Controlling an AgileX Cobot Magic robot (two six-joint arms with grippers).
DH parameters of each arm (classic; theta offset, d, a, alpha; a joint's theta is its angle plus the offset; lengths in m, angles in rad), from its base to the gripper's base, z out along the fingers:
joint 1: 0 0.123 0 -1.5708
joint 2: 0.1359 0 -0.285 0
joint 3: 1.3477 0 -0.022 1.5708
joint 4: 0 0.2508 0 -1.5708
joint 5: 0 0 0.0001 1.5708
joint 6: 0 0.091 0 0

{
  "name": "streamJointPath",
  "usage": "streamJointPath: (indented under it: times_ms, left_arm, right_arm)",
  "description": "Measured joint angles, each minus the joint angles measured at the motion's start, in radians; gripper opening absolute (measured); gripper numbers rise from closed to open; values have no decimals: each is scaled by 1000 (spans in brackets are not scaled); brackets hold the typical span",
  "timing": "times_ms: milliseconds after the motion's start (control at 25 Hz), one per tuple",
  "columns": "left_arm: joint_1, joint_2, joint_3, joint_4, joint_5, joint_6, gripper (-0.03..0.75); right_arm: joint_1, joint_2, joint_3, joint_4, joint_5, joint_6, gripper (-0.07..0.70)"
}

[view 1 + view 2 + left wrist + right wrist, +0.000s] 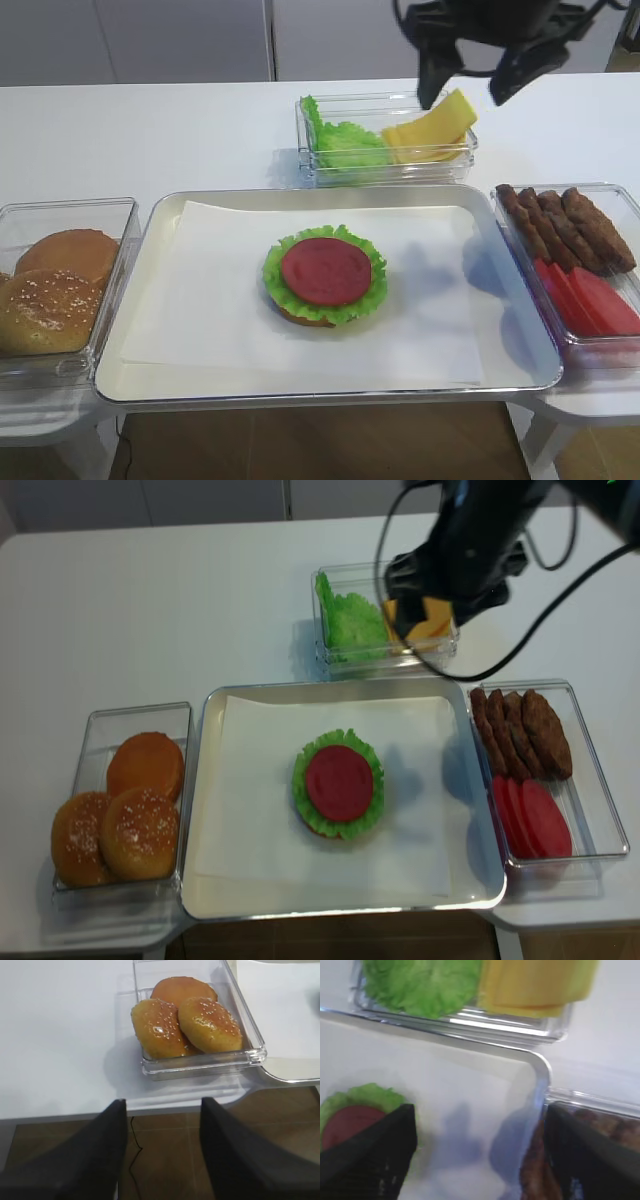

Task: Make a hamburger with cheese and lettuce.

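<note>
a: where is the right gripper (pixel 468 88)?
b: high at the back, over the clear box (pixel 385 170) that holds the spare lettuce (pixel 345 143) and the cheese (pixel 437 128). its 2 fingers (pixel 432 78) stand wide apart and nothing is between them. the cheese slices lean up just below the tips; i cannot tell whether a tip touches them.

a: and the hamburger (pixel 325 274)?
b: in front of that gripper and off to its left, near the middle of the white paper (pixel 200 300) on the tray (pixel 130 380). it is a bun half with a green leaf and a round red slice on top. in the right wrist view it shows beside the left finger (pixel 375 1155), low in the corner.

a: what sits on the gripper's right?
b: a clear box (pixel 625 205) with brown patties (pixel 565 228) at the back and flat red slices (pixel 590 298) at the front, just beside the tray.

a: the left gripper (pixel 162 1150)?
b: its 2 dark fingers (pixel 95 1160) are spread, holding nothing, hanging over the table edge (pixel 60 1105). ahead of it is a clear box (pixel 200 1062) with 3 buns (pixel 182 1022), 2 of them seeded.
</note>
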Motion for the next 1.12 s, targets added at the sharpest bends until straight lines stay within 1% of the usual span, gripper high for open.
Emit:
streamJointPath:
  times_ms: [120, 200, 360, 440, 560, 840, 1120]
  left_arm:
    - [0, 0, 0, 0, 0, 0, 358]
    - [0, 0, 0, 0, 0, 0, 358]
    - [0, 0, 0, 0, 0, 0, 358]
    - [0, 0, 0, 0, 0, 0, 358]
    - [0, 0, 0, 0, 0, 0, 358]
    - [0, 0, 0, 0, 0, 0, 358]
    - [0, 0, 0, 0, 0, 0, 358]
  right_arm:
    - [-89, -15, 0, 7, 29, -7, 616]
    - [-134, -22, 0, 10, 44, -11, 615]
    - [-190, -45, 0, 23, 52, -32, 613]
    - [-197, -64, 7, 23, 53, -33, 609]
    - [-198, -105, 54, 19, 54, -35, 593]
    - [-198, -228, 228, 17, 54, -37, 585]
    - [-201, -412, 418, 10, 45, -37, 584]
